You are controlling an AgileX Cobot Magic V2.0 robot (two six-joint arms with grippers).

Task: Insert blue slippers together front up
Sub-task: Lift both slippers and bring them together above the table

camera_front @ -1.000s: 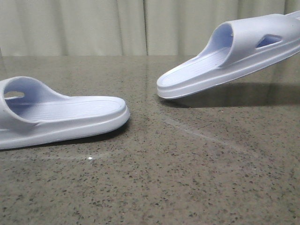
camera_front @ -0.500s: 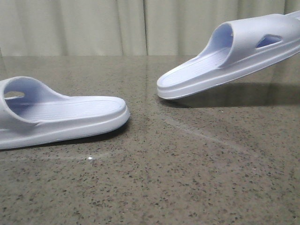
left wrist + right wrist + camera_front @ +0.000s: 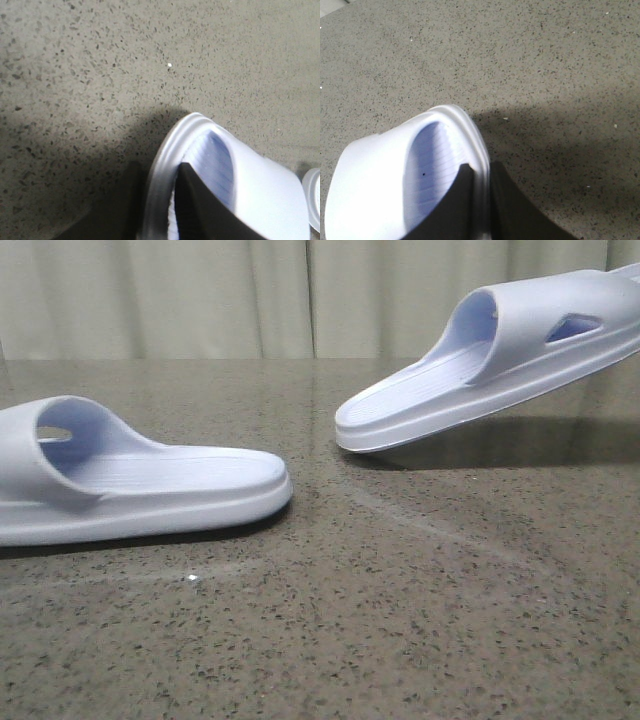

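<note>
Front view: two blue slippers on/over speckled grey tabletop (image 3: 400, 620), pale curtain (image 3: 280, 300) behind. Left slipper (image 3: 140, 485) low beside tabletop's left edge of view, sole roughly level, thin shadow under it — cannot tell whether resting or just clear of the surface. Open end of strap turned toward right slipper. Right slipper (image 3: 490, 360) well apart from left slipper, up and to its right, tilted: near end dipping down close to tabletop, far end raised and running out of view. Triangular side cutout visible on its strap, ribbed footbed showing.

Left wrist view: left hand (image 3: 160, 210) clamped on rim of left slipper (image 3: 260, 195) — one dark finger (image 3: 200, 210) inside on footbed, other outside the wall. Sliver of other slipper (image 3: 314, 197) beside it at frame edge.

Right wrist view: right hand (image 3: 477, 205) clamped likewise on side wall of right slipper (image 3: 375, 185), one finger (image 3: 450, 210) inside, one outside, shadow on tabletop (image 3: 520, 60) just beside.
</note>
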